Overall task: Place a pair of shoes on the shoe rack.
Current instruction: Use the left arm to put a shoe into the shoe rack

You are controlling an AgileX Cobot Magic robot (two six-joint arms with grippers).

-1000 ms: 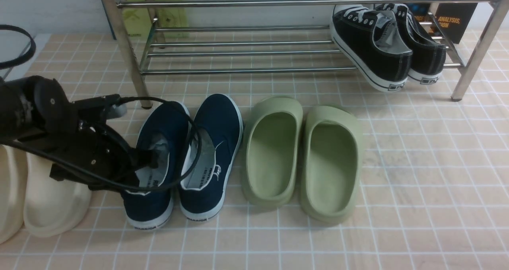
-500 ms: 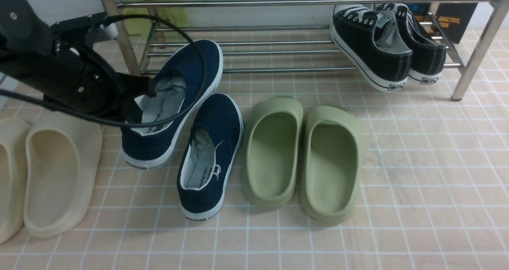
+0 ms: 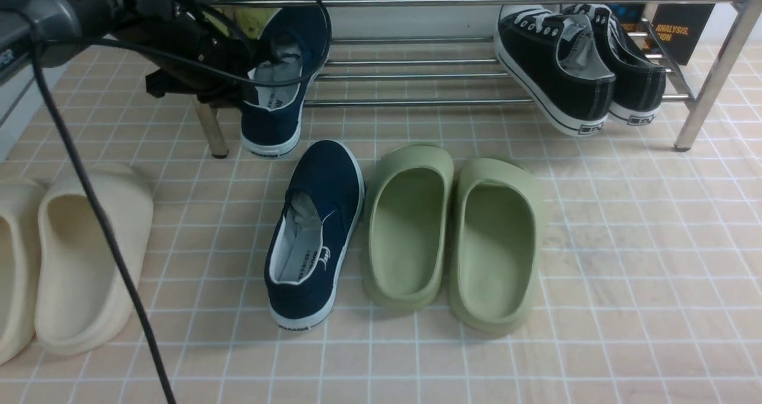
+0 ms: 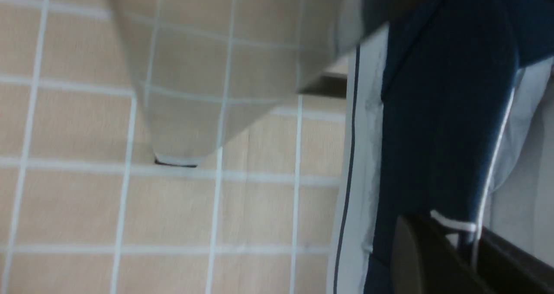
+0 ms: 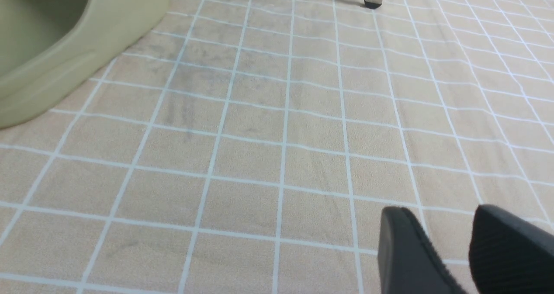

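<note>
1. The first navy shoe of the pair is at the left end of the shoe rack. Its toe points in over the lower rails, beneath the upper rail. Its heel, marked with lettering, hangs out past the front rail, just beside the left front leg.
2. Whether this shoe's sole touches the rails cannot be determined.
3. The left gripper is clamped on the side wall of this shoe at the opening, with one finger outside and the other inside against the grey insole.
4. The second navy shoe lies flat on the tiled desk, toe toward the rack, in front of the held shoe and close to it.
5. The olive-green slides stand just beside the second shoe, on its right, side by side.
6. The black sneakers lean on the lower rails at the right end of the rack, heels down over the front rail.
7. The cream slides sit at the far left of the desk, crossed by a black cable.
8. The right gripper hangs low over bare desk; its jaws stand apart and hold nothing.
</note>
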